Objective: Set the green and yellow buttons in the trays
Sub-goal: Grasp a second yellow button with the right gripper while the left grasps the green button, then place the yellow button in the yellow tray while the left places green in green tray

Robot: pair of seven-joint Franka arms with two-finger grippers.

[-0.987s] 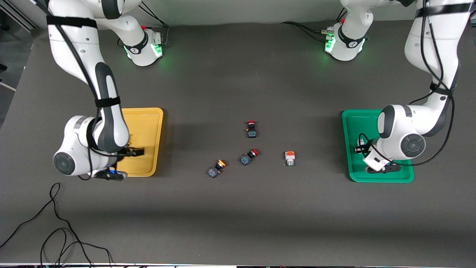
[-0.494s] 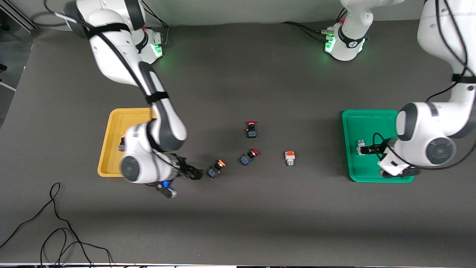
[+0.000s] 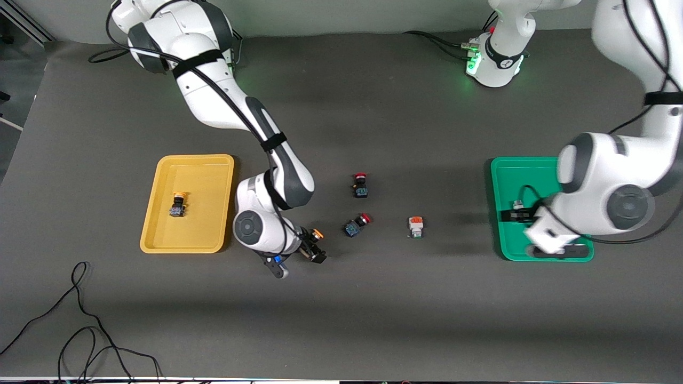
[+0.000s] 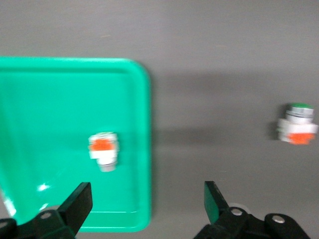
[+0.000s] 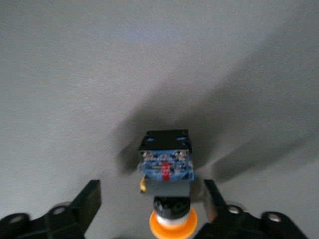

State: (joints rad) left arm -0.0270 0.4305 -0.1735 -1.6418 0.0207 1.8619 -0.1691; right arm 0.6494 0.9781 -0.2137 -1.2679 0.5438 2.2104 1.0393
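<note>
My right gripper is open and low at the table, its fingers on either side of a yellow-capped button that lies on its side. The right wrist view shows that button between my open right gripper. Another yellow-capped button lies in the yellow tray. My left gripper is open and empty over the green tray, beside a white button lying in it. The left wrist view shows the tray, that button and my gripper. A second white button lies mid-table and shows in the left wrist view.
Two red-capped black-blue switches lie mid-table between the yellow-capped button and the white one. Black cables trail on the table near the front camera at the right arm's end.
My right gripper left the yellow tray, leaving a yellow-capped button in it, and swung to the yellow-capped button on the table. My left gripper opened and rose from low in the green tray, leaving the white button there.
</note>
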